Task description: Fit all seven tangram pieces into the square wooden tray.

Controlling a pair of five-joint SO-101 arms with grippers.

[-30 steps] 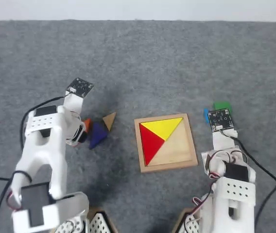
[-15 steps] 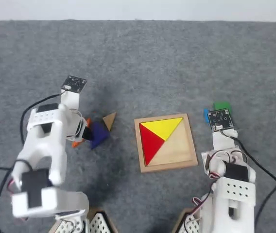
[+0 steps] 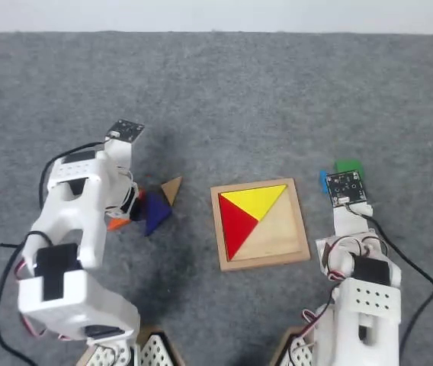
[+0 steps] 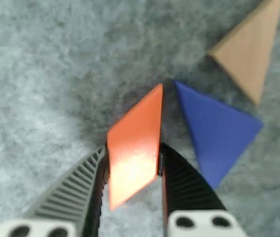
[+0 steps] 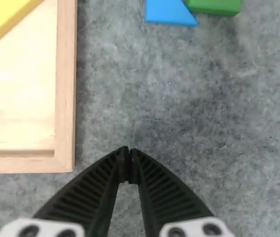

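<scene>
The left end effector [image 4: 132,152] is pinching an orange parallelogram [image 4: 134,148] (a flat, slanted piece). A dark blue triangle [image 4: 218,131] lies just beside it, and a tan triangle [image 4: 248,49] lies farther out. The right end effector [image 5: 129,152] is pressed together with nothing in it, over the grey surface [image 5: 204,108], just beside the square wooden tray [image 5: 65,98]. A yellow triangle [image 3: 256,200] and a red triangle [image 3: 235,223] sit in the tray.

Partly hidden pieces
The orange piece [image 3: 117,223] sits mostly under the left arm [image 3: 75,213]; the green piece [image 3: 348,165] and light-blue piece [image 3: 323,181] seem half covered by the right arm [image 3: 350,206].
</scene>
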